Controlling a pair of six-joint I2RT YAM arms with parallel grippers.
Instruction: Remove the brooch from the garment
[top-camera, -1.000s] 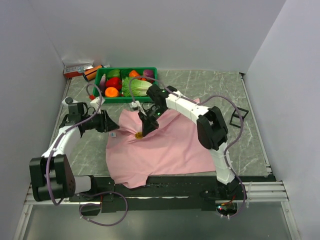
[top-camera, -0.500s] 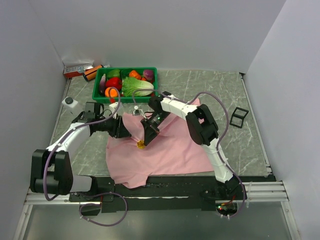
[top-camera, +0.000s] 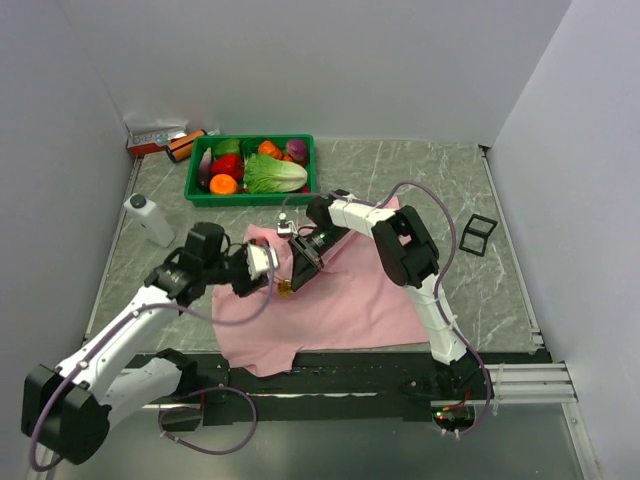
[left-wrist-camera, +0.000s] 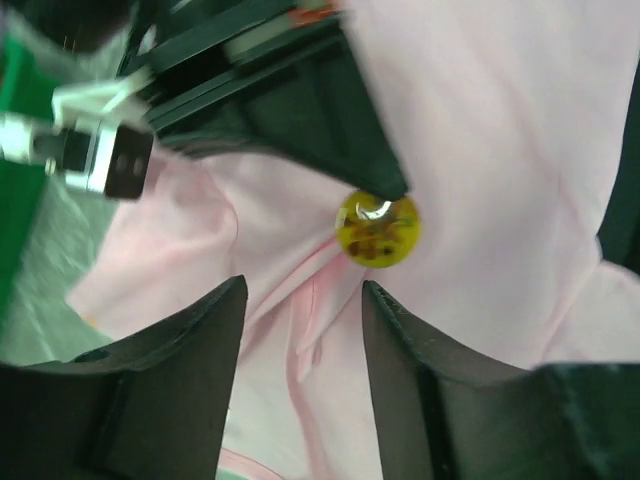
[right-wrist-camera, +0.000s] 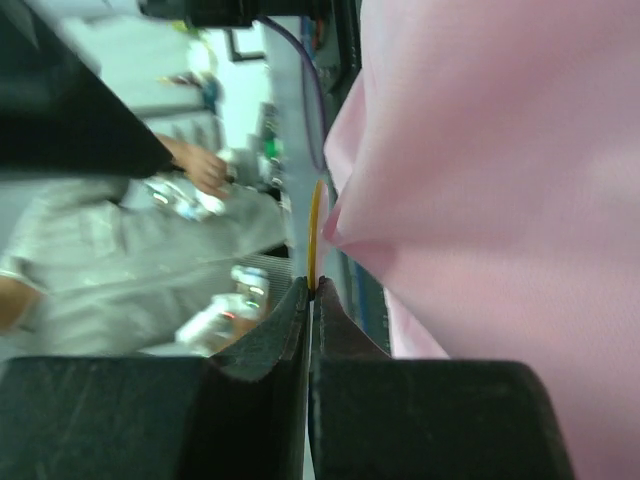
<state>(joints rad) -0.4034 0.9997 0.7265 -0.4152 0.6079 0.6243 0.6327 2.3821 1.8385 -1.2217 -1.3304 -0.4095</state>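
**Inspector:** Position of the garment?

**Onlooker:** The garment (top-camera: 350, 300) lies spread on the marble-patterned table (top-camera: 450, 180), centre of the overhead frame, reaching the tabletop's lower edge; it is rumpled at its upper left, where both arms meet.

**Inspector:** And the brooch?

**Onlooker:** The brooch (top-camera: 285, 290) is a small round yellow disc on the cloth, left of centre overhead; in the left wrist view it sits just right of centre (left-wrist-camera: 377, 227), face toward that camera, with pink creases around it.

**Inspector:** Right gripper?

**Onlooker:** The right gripper (top-camera: 292, 281) reaches in from the upper right; its fingers are pressed together; in its own view the brooch shows as a thin yellow edge (right-wrist-camera: 313, 235) running into the closed fingertips (right-wrist-camera: 296, 305), so it pinches the brooch by the rim; the left wrist view shows its dark tip touching the disc's upper edge.

**Inspector:** Left gripper?

**Onlooker:** The left gripper (top-camera: 270, 272) sits just left of the brooch overhead; its jaws stand apart and hold nothing, only cloth showing through the gap; its two dark fingers (left-wrist-camera: 190, 380) fill the lower part of its own view, the brooch above them and clear of both.

**Inspector:** Anything else?

**Onlooker:** A green basket (top-camera: 230, 198) of vegetables at upper left, near the garment but not touching; a white bottle (top-camera: 148, 218) at far left.
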